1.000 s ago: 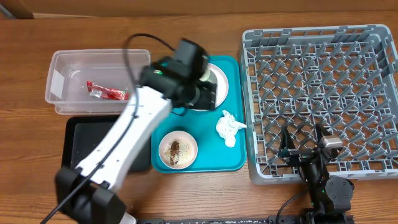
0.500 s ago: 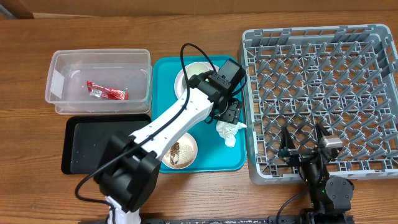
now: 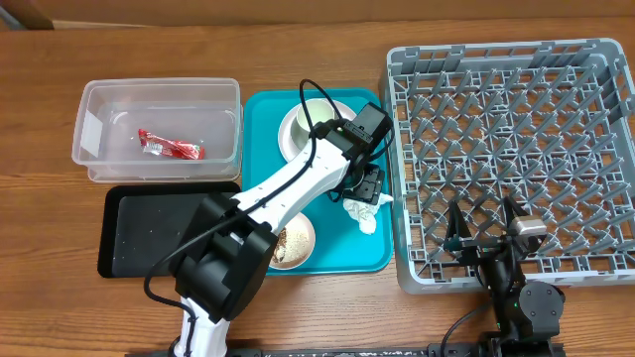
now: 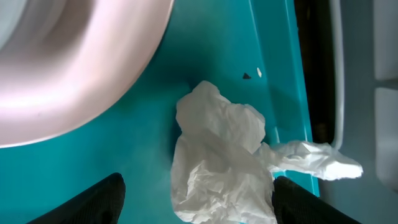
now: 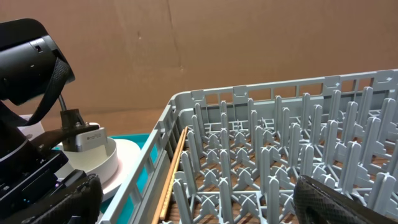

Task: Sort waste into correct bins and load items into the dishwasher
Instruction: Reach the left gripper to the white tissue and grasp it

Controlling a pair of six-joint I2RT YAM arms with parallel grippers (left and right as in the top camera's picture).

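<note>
A crumpled white napkin point(image 3: 364, 209) lies on the right side of the teal tray point(image 3: 260, 119). In the left wrist view the napkin point(image 4: 227, 158) sits between my two open left fingers. My left gripper point(image 3: 369, 185) hangs just above it, open and empty point(image 4: 199, 208). A white plate point(image 3: 301, 124) sits at the tray's far end point(image 4: 68, 62). A small bowl with food scraps point(image 3: 289, 241) sits at the tray's near end. My right gripper point(image 3: 485, 241) is open and empty point(image 5: 202, 205) over the near edge of the grey dish rack point(image 3: 516, 139).
A clear bin point(image 3: 99, 134) holding a red wrapper point(image 3: 171, 149) stands at the left. A black tray point(image 3: 149, 233) lies in front of it. Two thin wooden sticks lie along the rack's left wall point(image 5: 155, 155).
My left arm has swung right from over the plate and come down over the napkin. The right arm has not moved.
</note>
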